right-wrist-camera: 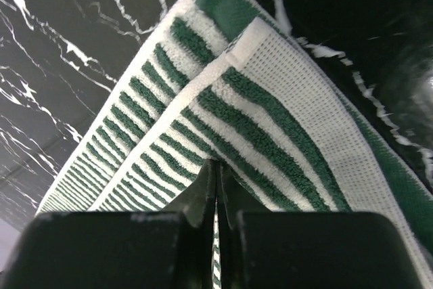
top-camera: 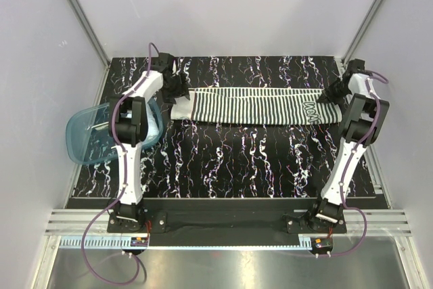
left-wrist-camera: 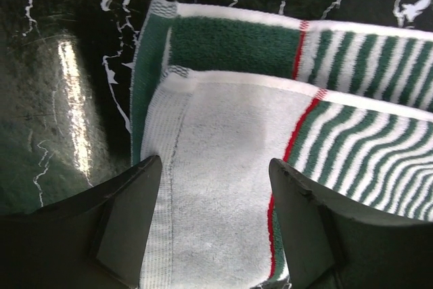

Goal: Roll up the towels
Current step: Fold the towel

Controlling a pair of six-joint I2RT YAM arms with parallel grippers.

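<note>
Looking at the black marbled tabletop [top-camera: 237, 167], rolling hasn't really started imo: the striped towel [top-camera: 257, 106] lies flat as a long folded strip along the far edge, no roll showing anywhere. Blue tub [top-camera: 88, 141] sits at the left edge. Right hand [right-wrist-camera: 216, 167] is pressed together, pinching the towel's right end and tenting it up. Left hand [left-wrist-camera: 216, 167] is spread, straddling the white left end.

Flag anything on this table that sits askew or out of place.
The blue tub pokes out past the left edge of the table. The striped towel is folded unevenly: at its left end the top layer stops short of the green layer below. Nothing looks spilled or damaged.
</note>
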